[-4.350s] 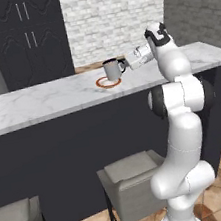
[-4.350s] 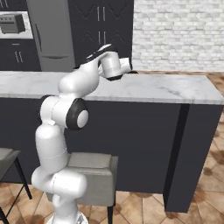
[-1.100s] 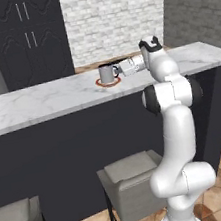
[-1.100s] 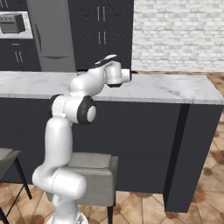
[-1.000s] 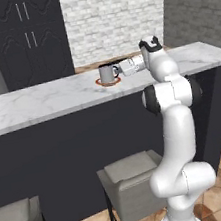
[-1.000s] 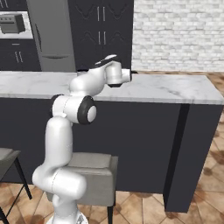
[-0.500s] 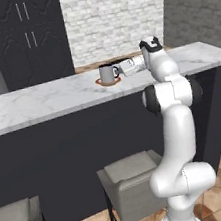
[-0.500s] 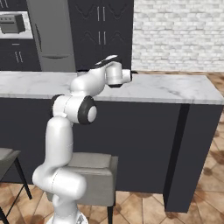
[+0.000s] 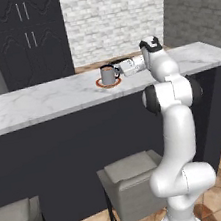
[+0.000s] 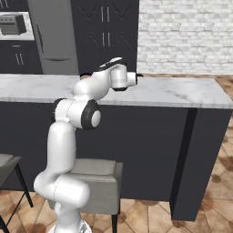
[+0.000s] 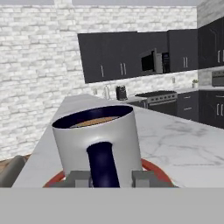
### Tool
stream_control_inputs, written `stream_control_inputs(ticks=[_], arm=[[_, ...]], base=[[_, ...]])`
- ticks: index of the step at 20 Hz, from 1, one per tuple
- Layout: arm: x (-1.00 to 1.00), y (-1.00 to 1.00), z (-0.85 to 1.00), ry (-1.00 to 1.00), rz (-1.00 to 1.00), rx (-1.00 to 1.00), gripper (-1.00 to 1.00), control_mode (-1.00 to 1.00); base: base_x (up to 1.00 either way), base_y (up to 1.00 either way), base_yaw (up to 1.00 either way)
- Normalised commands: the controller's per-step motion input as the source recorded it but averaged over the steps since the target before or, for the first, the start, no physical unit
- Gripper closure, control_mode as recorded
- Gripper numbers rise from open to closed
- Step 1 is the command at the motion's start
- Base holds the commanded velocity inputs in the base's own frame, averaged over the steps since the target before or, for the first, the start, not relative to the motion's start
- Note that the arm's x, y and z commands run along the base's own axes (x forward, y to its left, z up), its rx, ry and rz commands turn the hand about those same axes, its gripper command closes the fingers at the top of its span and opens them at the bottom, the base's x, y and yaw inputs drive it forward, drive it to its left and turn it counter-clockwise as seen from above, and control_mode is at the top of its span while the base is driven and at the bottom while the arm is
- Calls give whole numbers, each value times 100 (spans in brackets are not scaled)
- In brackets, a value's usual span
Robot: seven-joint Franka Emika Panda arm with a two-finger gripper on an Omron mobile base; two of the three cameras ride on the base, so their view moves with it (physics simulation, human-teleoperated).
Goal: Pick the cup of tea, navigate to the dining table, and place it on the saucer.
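Dark-cabinet kitchen, white brick wall. On the marble dining table [image 9: 40,101], the cup of tea [image 11: 98,142] stands upright on the saucer [image 11: 153,169]. Gripper [image 11: 105,178] level behind it, fingers [image 11: 142,178] slightly parted either side of the dark handle; contact with it unclear.

Surface: the dining table [image 9: 40,101], white grey-veined marble top on a dark base.
On it: the saucer [image 9: 111,82], nearer the stool-side edge.
Saucer load: the cup of tea [image 9: 108,75], upright, apparently centred.
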Motion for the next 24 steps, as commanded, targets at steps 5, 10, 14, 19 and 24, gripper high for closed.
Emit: stream_control_inputs(ticks=[5,10,14,19,24], arm=[[0,0,0,0,0,0,-100,-100],[0,0,0,0,0,0,-100,-100],[0,0,9,-3,0,0,-100,-100],[-5,0,51,-5,0,2,-100,-100],[-27,-3,56,0,0,3,-100,-100]], base=[[0,0,0],[0,0,0],[0,0,0],[0,0,0],[0,0,0]])
